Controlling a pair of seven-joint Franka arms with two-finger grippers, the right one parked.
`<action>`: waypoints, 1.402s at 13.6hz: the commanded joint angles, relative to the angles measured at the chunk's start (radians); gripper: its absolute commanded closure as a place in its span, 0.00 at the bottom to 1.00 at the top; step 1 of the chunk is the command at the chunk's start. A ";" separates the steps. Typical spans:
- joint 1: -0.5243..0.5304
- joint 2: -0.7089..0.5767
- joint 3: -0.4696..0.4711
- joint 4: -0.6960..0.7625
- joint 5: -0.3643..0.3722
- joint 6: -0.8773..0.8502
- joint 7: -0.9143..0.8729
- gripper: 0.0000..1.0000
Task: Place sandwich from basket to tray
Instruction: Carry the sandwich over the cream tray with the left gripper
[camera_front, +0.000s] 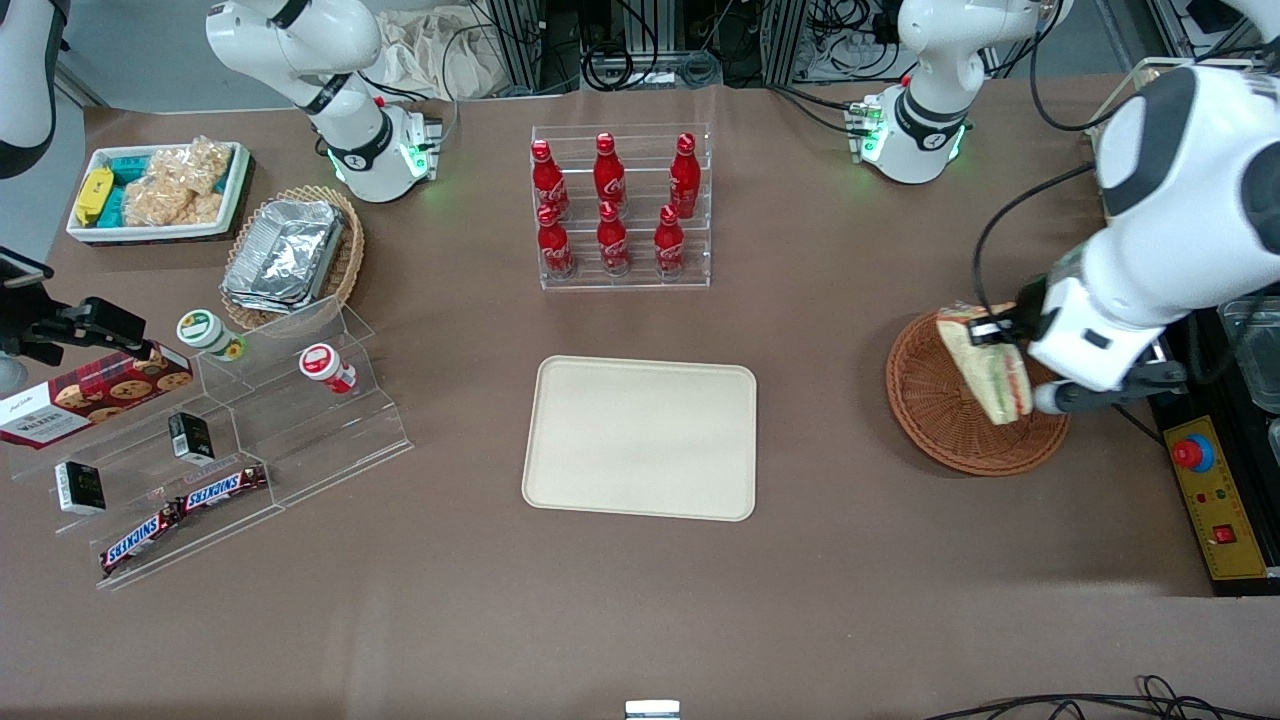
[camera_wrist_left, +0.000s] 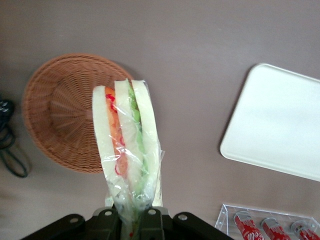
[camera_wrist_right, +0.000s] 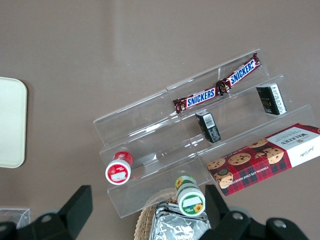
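The wrapped wedge sandwich (camera_front: 985, 365) (camera_wrist_left: 127, 145) hangs in the air above the round reddish-brown wicker basket (camera_front: 925, 400) (camera_wrist_left: 60, 115), clear of its weave. My left gripper (camera_front: 1000, 330) (camera_wrist_left: 131, 220) is shut on the sandwich, pinching the wrap at its narrow end between both fingers. Pale bread with orange, pink and green layers shows edge-on in the left wrist view. The cream-beige tray (camera_front: 640, 437) (camera_wrist_left: 280, 130) lies flat on the table, toward the parked arm's end from the basket, with nothing on it.
A clear rack of red cola bottles (camera_front: 618, 205) (camera_wrist_left: 272, 227) stands farther from the front camera than the tray. A stepped acrylic shelf with snack bars (camera_front: 185, 505), a tan basket of foil containers (camera_front: 290, 255) and a white snack bin (camera_front: 160, 190) sit toward the parked arm's end. A control box (camera_front: 1215, 495) lies beside the basket.
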 joint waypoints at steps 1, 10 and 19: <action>-0.066 0.063 -0.037 0.027 0.009 0.038 0.010 1.00; -0.333 0.326 -0.031 0.025 0.143 0.424 -0.031 1.00; -0.396 0.553 -0.029 0.018 0.255 0.674 -0.223 1.00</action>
